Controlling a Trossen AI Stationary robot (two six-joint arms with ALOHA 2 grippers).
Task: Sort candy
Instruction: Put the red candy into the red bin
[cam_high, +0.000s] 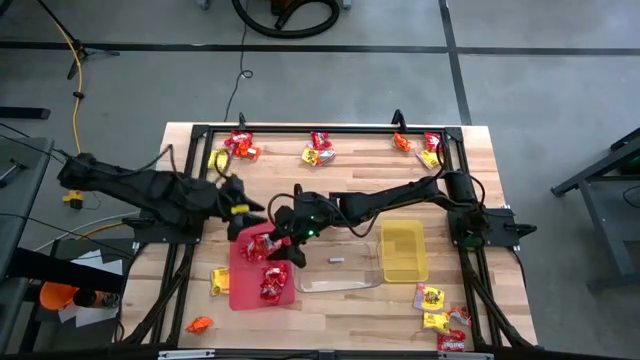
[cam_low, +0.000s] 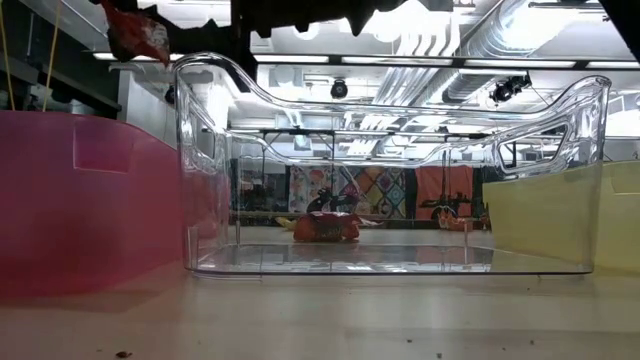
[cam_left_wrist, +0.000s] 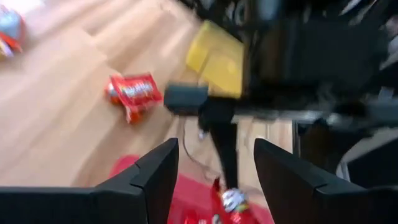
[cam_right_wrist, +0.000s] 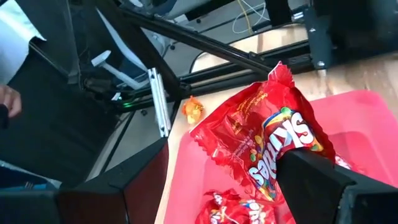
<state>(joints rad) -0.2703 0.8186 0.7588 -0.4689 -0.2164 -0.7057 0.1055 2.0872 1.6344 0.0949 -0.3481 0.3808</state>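
Both pincers crowded the air above the red tray (cam_high: 240, 292), the right pincer (cam_high: 278, 250) at the left pincer's (cam_high: 245, 215) 5 o'clock. The clear tray (cam_high: 345, 280) lay open from above. Bare surface (cam_high: 350, 190) stretched toward 12 o'clock, short of the candy (cam_high: 318, 148) along the far edge.

Wooden table (cam_high: 330, 310) carrying three trays and loose candy.
Red tray (cam_high: 243, 293), clear tray (cam_high: 340, 278) and yellow tray (cam_high: 403, 251) are sitting side by side; candy packets (cam_high: 318, 148) are lying along the edges.
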